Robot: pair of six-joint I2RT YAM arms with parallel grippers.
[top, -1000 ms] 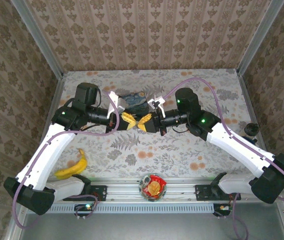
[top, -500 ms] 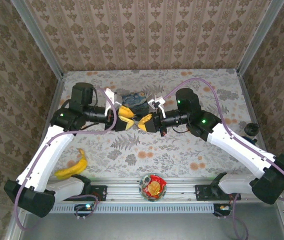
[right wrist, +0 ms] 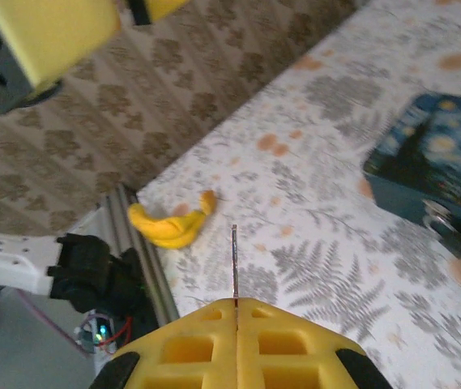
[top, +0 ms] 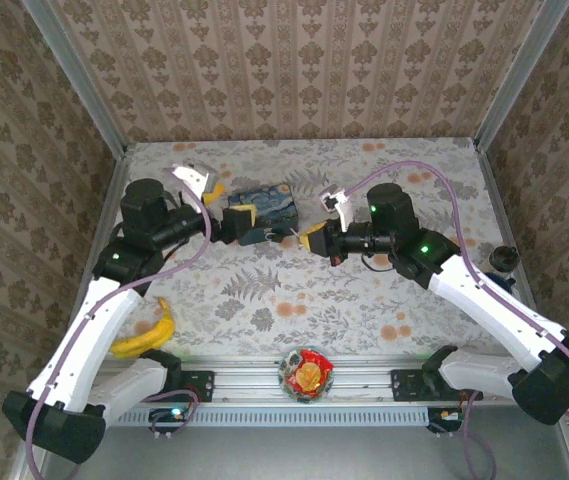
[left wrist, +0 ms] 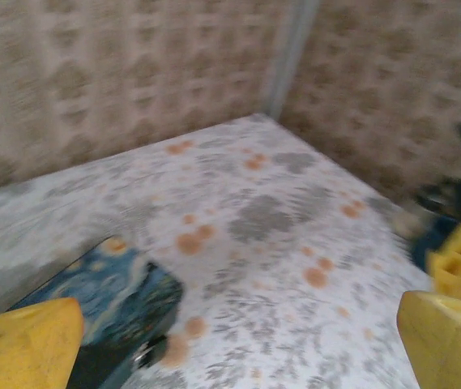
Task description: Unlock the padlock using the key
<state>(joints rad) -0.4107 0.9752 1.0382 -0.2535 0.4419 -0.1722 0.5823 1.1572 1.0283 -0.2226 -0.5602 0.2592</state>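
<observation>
The tiny blackish padlock with its small silvery metal part (top: 285, 232) lies by the near right corner of the blue starry-night-painted rectangular box (top: 264, 205) on the flower-patterned table (top: 364, 300); from above you cannot tell whether the two touch. Your left gripper (top: 229, 203) hangs at the box's left end with its yellow fingers spread and nothing between them, while your right gripper (top: 314, 237) sits just right of the padlock, pressed together. In the left wrist view the fingers stand wide apart at the frame's edges, and the padlock shows blurred at the box's corner. In the right wrist view your fingers are clamped on the thin silvery key (right wrist: 234, 259), which sticks out edge-on from their seam, with the padlock well to the right of its line. Nothing steadies the padlock, so a push from the key would likely slide or turn it instead of entering the keyhole. The key may also twist in your pads if it strikes the body off-centre.
</observation>
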